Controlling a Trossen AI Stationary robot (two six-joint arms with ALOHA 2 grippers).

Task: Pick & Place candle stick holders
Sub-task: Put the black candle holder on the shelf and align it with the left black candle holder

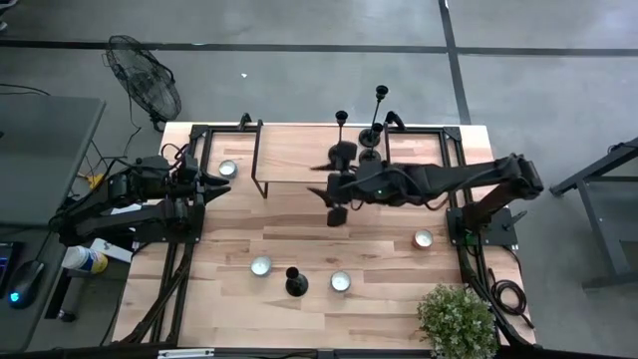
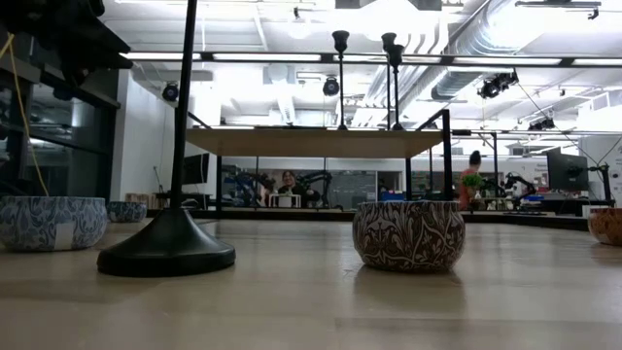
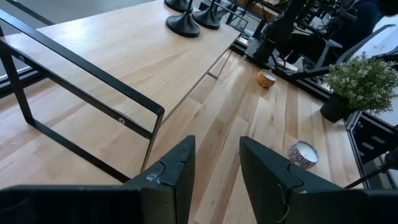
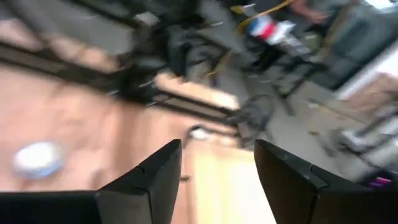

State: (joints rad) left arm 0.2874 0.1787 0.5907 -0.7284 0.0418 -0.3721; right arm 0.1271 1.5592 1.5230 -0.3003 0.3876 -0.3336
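Note:
One black candle stick holder (image 1: pixel 295 282) stands on its round base on the table near the front edge; the low view shows its base (image 2: pixel 167 251) close up. More holders (image 1: pixel 344 150) stand on their bases on the raised wooden shelf (image 1: pixel 299 160) at the far side, and they also show in the left wrist view (image 3: pixel 183 25). My right gripper (image 1: pixel 324 184) is open and empty over the table just in front of the shelf, below those holders. My left gripper (image 1: pixel 211 184) is open and empty at the table's left edge.
Small patterned bowls sit on the table: one at the far left (image 1: pixel 228 169), two beside the front holder (image 1: pixel 261 265) (image 1: pixel 340 281), and one at the right (image 1: pixel 424 238). A potted plant (image 1: pixel 457 317) stands at the front right corner. The shelf's black metal legs (image 3: pixel 93 93) stand near my left gripper.

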